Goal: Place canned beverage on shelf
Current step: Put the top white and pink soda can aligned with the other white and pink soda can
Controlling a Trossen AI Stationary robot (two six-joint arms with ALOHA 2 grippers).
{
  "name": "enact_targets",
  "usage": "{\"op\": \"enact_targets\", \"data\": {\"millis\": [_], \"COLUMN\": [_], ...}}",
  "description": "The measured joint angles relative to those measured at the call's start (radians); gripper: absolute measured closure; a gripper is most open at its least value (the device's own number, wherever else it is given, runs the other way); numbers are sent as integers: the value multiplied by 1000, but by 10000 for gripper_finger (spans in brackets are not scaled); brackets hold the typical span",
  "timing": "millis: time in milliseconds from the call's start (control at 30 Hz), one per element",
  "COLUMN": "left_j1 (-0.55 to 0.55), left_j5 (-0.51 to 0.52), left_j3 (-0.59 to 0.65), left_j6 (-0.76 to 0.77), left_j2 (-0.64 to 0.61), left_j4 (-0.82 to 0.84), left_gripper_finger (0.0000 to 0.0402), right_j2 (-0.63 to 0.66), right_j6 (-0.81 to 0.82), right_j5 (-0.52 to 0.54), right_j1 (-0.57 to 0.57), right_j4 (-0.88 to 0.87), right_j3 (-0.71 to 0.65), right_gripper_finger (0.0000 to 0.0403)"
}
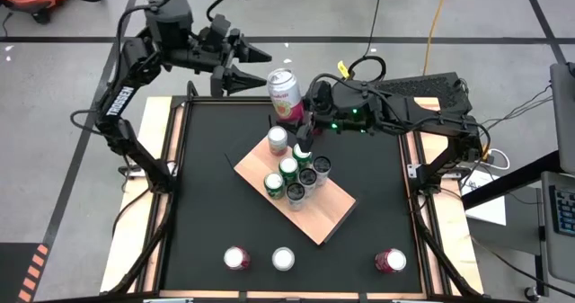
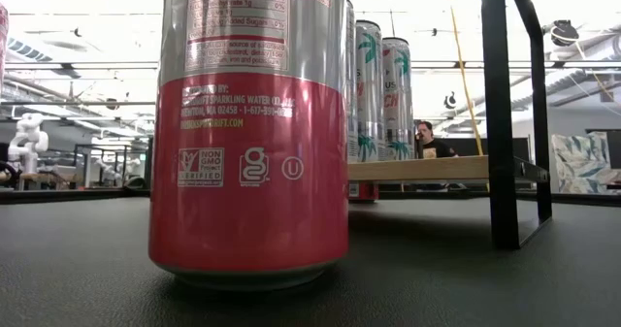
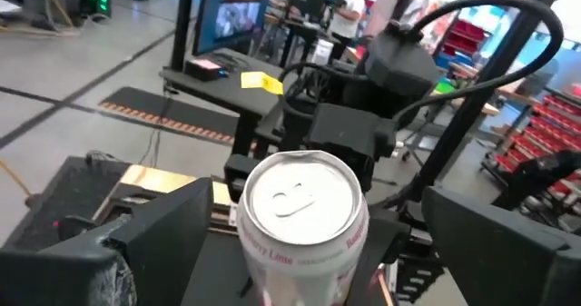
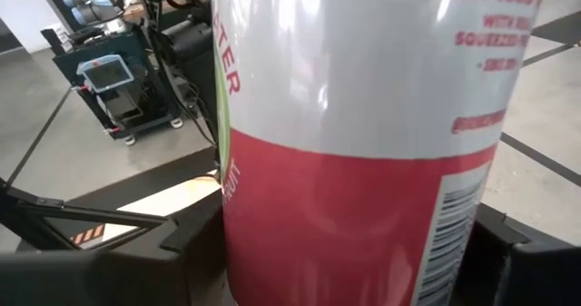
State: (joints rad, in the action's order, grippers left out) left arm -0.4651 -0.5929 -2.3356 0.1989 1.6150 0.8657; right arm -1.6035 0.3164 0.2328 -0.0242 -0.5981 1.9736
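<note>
Right gripper [image 1: 301,114] clamped on a red-and-silver can [image 1: 285,93], held upright above the table's far edge, left gripper [image 1: 250,67] just beside it with fingers spread wide, shelf [image 1: 314,215] mid-table carrying seven cans [image 1: 297,171], three more cans [image 1: 284,259] along the near edge

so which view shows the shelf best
The high view: the whole shelf shows as a tan board on the table, with cans grouped on it. The low view shows only its edge with cans on top. Both wrist views look at the held can and the room around it, so they show nothing clear of the shelf.
</note>
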Motion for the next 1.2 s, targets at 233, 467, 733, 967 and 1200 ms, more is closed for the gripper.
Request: {"op": "enact_targets", "data": {"millis": [233,467,733,967,1200], "left_j1": [3,5,16,27,35], "left_j5": [-9,-71,-113,-113,-111], "left_j3": [0,0,0,0,0], "left_j6": [-22,-21,0,24,24], "left_j2": [26,61,75,83,89], "left_j4": [16,15,12,14,15], "left_gripper_finger": [2,2,2,2,20], "right_j2": [0,0,0,0,0], "right_j6": [2,4,-3,-16,-24], "right_j5": [-2,-27,-23,-22,-22], "right_j1": [0,0,0,-1,-5], "right_j4": [-4,-4,-4,-4,-4], "right_j3": [0,0,0,0,0], "right_gripper_finger": [133,133,133,133,133]}}
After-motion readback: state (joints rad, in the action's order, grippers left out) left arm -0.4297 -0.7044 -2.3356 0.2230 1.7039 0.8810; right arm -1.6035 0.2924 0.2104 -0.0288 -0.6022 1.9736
